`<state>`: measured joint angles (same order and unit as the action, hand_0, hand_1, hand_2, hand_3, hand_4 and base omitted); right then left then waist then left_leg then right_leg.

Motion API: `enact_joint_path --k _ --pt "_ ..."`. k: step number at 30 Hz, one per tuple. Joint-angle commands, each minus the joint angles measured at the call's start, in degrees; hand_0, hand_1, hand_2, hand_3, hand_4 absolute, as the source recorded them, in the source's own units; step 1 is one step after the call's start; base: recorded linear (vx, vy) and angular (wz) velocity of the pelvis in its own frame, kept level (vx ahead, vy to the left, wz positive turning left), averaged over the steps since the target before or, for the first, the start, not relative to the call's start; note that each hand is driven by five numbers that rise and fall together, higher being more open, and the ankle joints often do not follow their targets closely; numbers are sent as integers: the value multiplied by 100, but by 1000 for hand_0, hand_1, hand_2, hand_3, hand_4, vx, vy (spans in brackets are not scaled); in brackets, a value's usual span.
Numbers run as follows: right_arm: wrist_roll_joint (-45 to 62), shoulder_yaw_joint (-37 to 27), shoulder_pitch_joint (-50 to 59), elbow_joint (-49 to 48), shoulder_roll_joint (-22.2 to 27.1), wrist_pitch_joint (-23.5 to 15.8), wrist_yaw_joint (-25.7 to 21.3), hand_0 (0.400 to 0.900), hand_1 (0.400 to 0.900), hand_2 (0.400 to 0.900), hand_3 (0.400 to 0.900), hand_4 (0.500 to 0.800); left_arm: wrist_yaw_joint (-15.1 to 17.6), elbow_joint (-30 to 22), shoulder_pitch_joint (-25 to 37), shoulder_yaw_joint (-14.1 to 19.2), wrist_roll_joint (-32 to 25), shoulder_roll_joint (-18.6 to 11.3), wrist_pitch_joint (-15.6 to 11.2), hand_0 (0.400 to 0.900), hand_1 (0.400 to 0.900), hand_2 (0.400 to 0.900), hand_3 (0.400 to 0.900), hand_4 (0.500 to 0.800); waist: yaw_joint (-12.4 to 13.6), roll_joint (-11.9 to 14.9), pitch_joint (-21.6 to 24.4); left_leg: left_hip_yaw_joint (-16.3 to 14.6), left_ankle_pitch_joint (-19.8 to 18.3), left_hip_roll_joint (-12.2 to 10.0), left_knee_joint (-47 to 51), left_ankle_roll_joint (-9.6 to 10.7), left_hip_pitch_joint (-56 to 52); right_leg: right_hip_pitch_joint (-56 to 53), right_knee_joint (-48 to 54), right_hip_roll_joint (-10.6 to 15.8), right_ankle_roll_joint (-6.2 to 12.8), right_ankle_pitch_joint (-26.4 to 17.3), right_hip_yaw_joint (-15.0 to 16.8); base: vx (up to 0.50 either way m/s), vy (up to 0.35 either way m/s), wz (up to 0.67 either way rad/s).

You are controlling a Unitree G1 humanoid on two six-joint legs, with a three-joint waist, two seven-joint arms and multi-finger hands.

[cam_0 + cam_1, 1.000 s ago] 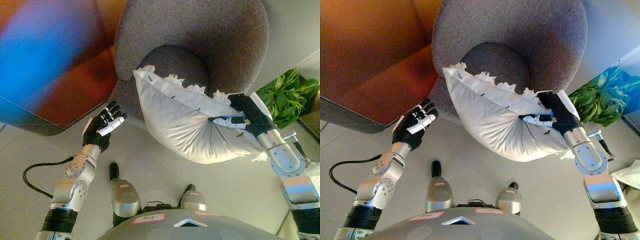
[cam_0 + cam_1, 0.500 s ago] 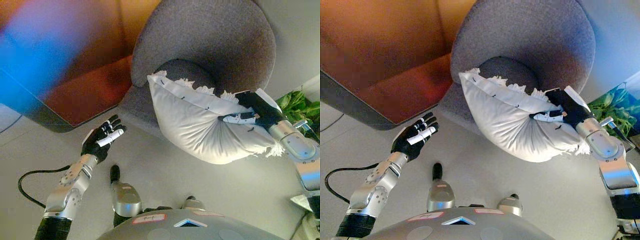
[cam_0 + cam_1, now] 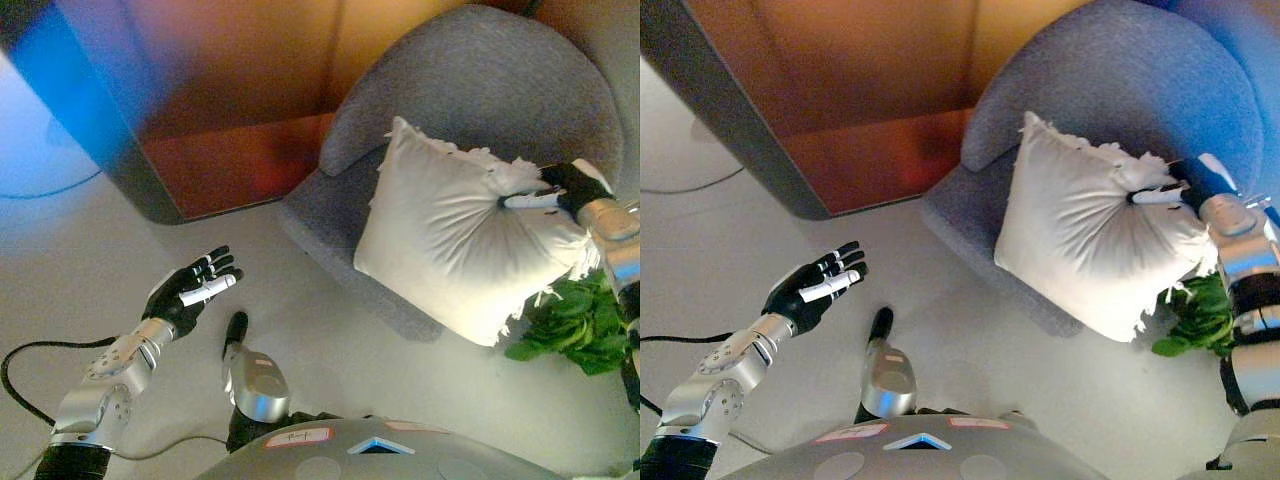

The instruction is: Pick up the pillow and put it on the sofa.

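A: Over the sofa's seat, left eye view. Item one: pillow (image 3: 455,240), white, fringed edge, hanging just in front of the grey sofa (image 3: 520,95) backrest, its lower corner past the seat's front edge. Whether it touches the cushion, I cannot tell.

B: Holder?

A: Right hand (image 3: 568,190), at the pillow's upper right, beside the sofa's right arm. Fingers curled tight, pinching a bunch of cloth; creases run out from that spot.

B: Other hand?

A: Left hand (image 3: 192,291), well apart from the sofa, over the floor to its left. Palm up, fingers spread and relaxed, holding nothing.

B: Right eye view?

A: Same entries. Pillow (image 3: 1090,235) hangs over the sofa's seat; right hand (image 3: 1190,190) clenched on the gathered corner; left hand (image 3: 812,288) idle and empty. Additional item: green plant (image 3: 1195,320), on the floor below the sofa's right end, just beside the pillow's lower corner.

B: Handling?

A: Judged light and soft: it hangs from one pinch and sags round it. Not fragile, not slippery. Bunched cloth near a corner serves as a hold; a grip nearer the middle would likely steady it better.
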<state>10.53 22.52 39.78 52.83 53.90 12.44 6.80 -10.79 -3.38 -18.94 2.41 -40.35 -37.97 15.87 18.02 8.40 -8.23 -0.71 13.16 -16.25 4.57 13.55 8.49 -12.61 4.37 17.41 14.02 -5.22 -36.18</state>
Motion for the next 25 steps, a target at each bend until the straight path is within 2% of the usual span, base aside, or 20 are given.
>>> enact_joint_path --k 1,4,7,9,12,13,19,22,25 --pt "313 72 2286 259 1027 297 -1397 900 900 900 900 800 -247 -871 679 27 -235 -274 -259 900 900 900 900 800 508 -83 89 -239 -762 -327 -34 -93 -848 352 2 241 98 -551 102 0 0 0" --pt "149 200 2558 418 1027 118 -1785 900 900 900 900 800 -210 -939 708 -45 -287 -280 -200 900 900 900 900 800 534 -99 122 -228 -762 -362 -25 -97 -860 302 6 267 98 -561 60 14 16 0" --pt "231 140 2526 89 970 -13 -2281 900 900 900 900 800 -93 -1007 659 -173 -351 -244 -207 900 900 900 900 800 462 -121 201 -278 -790 -351 -29 -134 -966 236 2 310 98 -577 77 33 67 -6" --pt "448 -27 2356 -287 924 -182 -2648 900 900 900 900 800 -93 -976 633 -276 -422 -260 -341 900 900 900 900 800 385 -132 232 -388 -747 -306 -58 -214 -1007 260 -35 409 98 -685 11 -21 102 -16" --pt "655 -492 1875 -986 722 -406 -2899 900 900 900 900 800 -24 -944 680 -442 -513 -219 -505 900 900 900 900 800 223 -192 299 -475 -821 -263 -87 -281 -1127 255 -65 480 98 -709 87 -3 114 -25" --pt "748 -690 1623 -1310 602 -594 -2856 900 900 900 900 800 -14 -921 732 -515 -544 -179 -544 900 900 900 900 800 133 -230 316 -531 -852 -249 -103 -305 -1187 263 -89 517 98 -721 135 -29 100 -28" --pt "871 -1547 -106 -3295 -71 -931 -2294 900 900 900 900 800 -52 -675 1031 -798 -347 23 -1021 900 900 900 900 800 -384 -355 342 -809 -1037 -192 -275 -439 -1359 469 -262 658 98 -907 481 -61 87 -36" --pt "709 -2054 -1506 -4587 -765 -1178 -2045 900 900 900 900 800 159 -447 1270 -897 -177 229 -1297 900 900 900 900 800 -820 -423 322 -1039 -1116 -169 -340 -513 -1442 655 -361 694 98 -1048 770 -93 63 -46" --pt "848 -2428 -2497 -5282 -1053 -1420 -1709 900 900 900 900 800 246 -288 1410 -889 -24 430 -1407 900 900 900 900 800 -1099 -464 344 -1241 -1168 -154 -381 -548 -1514 811 -404 701 98 -1109 1005 -68 42 -33"
